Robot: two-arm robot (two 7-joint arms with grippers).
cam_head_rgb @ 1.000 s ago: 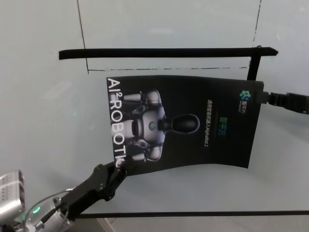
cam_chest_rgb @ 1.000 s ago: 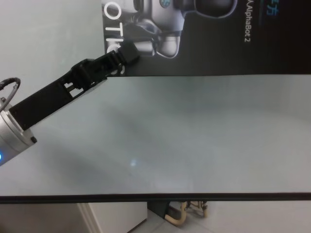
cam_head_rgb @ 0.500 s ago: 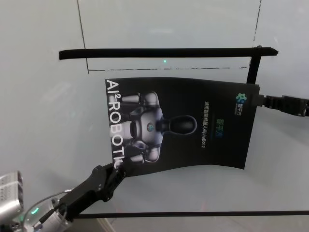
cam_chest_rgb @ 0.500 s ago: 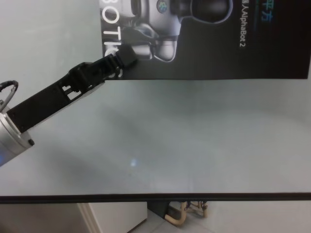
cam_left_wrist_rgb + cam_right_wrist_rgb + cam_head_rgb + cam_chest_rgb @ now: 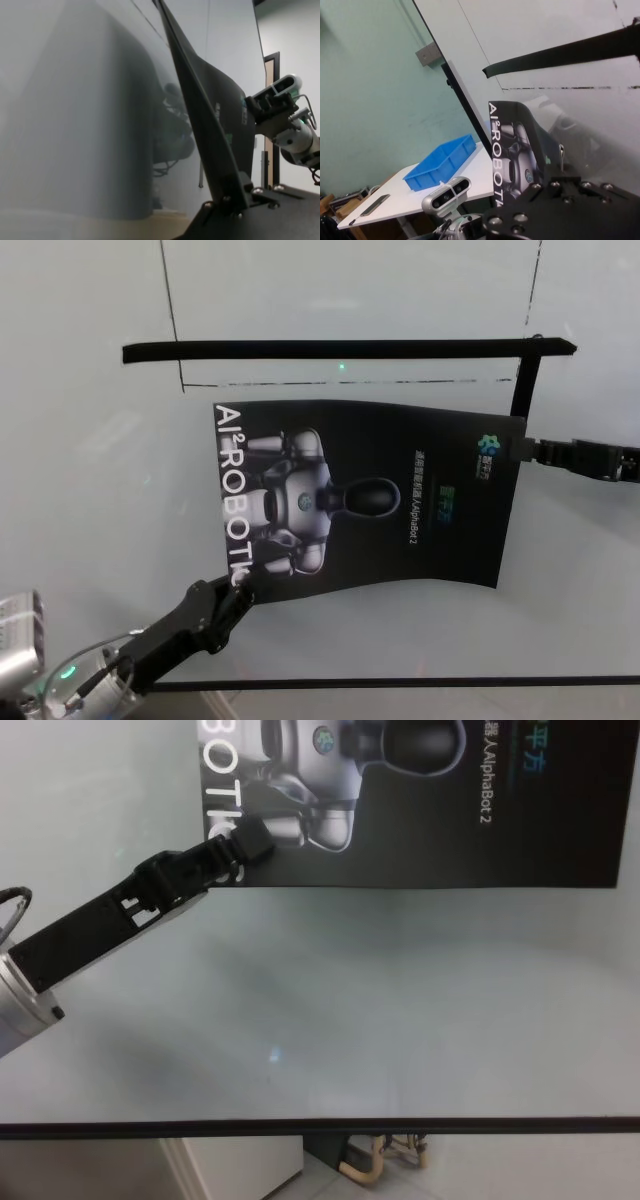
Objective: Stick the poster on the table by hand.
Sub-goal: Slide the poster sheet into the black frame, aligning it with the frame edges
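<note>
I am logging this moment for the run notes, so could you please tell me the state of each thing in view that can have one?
poster: held off the table by two corners, bowed, printed side up, not yet stuck down.
left gripper: shut on the poster's near left corner.
right gripper: shut on the poster's far right corner.
table: bare under the poster, black tape strips on its far part.

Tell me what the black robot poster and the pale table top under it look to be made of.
The black rectangular robot poster looks like thin, flexible printed paper or film: it bows between the left gripper and the right gripper pinching its edges, with a slight sheen. The pale grey-white glossy table top looks like hard, smooth laminate or coated board, possibly glass: it mirrors the poster faintly.
</note>
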